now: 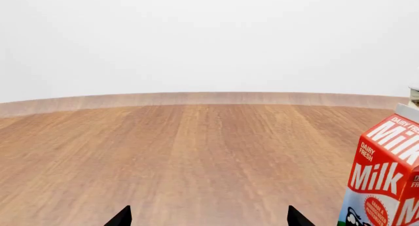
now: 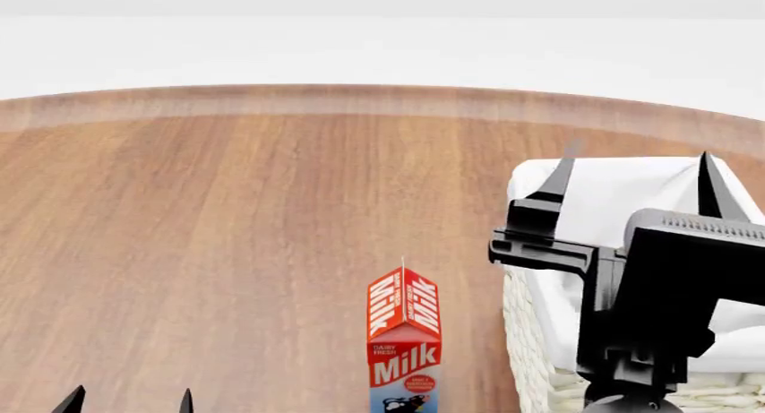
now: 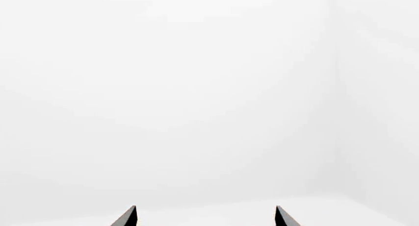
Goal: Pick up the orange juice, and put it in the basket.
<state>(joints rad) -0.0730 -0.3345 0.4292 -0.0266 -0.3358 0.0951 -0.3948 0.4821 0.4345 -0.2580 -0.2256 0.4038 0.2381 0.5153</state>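
At far left the left gripper [image 2: 129,400] hangs spread and empty; beside it stands the milk carton [image 2: 403,341]; rightward the right gripper [image 2: 633,184], spread, hovers over the basket [image 2: 526,341]. Orange juice unseen, likely delivered; withdrawing comes next

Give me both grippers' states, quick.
Left gripper: open, empty.
Right gripper: open, empty, raised over the basket.

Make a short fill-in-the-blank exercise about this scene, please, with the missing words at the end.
1. The carton standing on the table is marked ____.
2. The right gripper is raised above the ____.
3. The fingers of the right gripper stand ____, holding nothing.
4. The basket's cloth liner is ____ in colour.

Missing words: Milk; basket; open; white
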